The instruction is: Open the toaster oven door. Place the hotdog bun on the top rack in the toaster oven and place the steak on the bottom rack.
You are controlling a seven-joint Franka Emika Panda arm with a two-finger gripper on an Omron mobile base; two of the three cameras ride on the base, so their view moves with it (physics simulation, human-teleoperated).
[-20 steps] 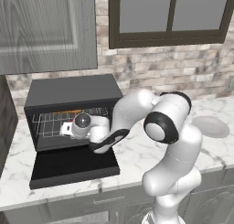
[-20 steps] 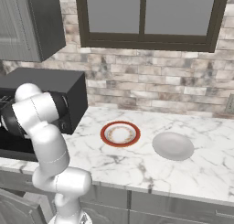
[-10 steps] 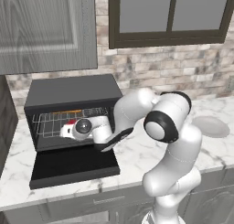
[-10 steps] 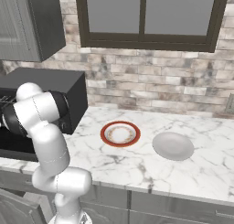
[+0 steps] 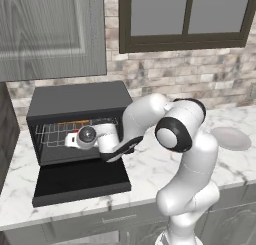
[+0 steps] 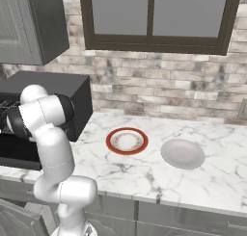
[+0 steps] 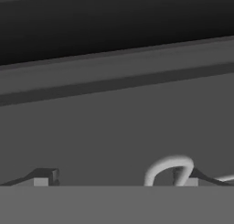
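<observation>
- Reaching leftward across the counter (image 5: 150,174), the arm puts its hand inside the mouth of the oven (image 5: 77,101), at about rack height.
- The gripper (image 7: 114,176) stands wide: in the hand view its two dark fingertips (image 7: 43,175) rise far apart at the bottom, with only a loop of silver wire between them.
- A curved piece of silver wire shows just beside the right fingertip in the hand view; behind it is the dark inner wall of the oven.
- The door (image 5: 80,181) is fully down, lying flat on the counter in front of the cavity, hinged along its lower edge.
- Silver wire racks (image 5: 50,134) show inside the cavity to the left of the hand; a thin orange-tan streak, which may be the bun (image 5: 75,122), lies along the upper level just above the hand.
- The steak cannot be made out; the hand hides much of the cavity.
- In the right base view the oven is a black box at the left, partly hidden by the arm's elbow.
- A red-rimmed plate (image 6: 127,141) sits on the counter to the right of the oven, and a plain grey dish (image 6: 182,153) lies just beside it, farther right; both hold nothing.
</observation>
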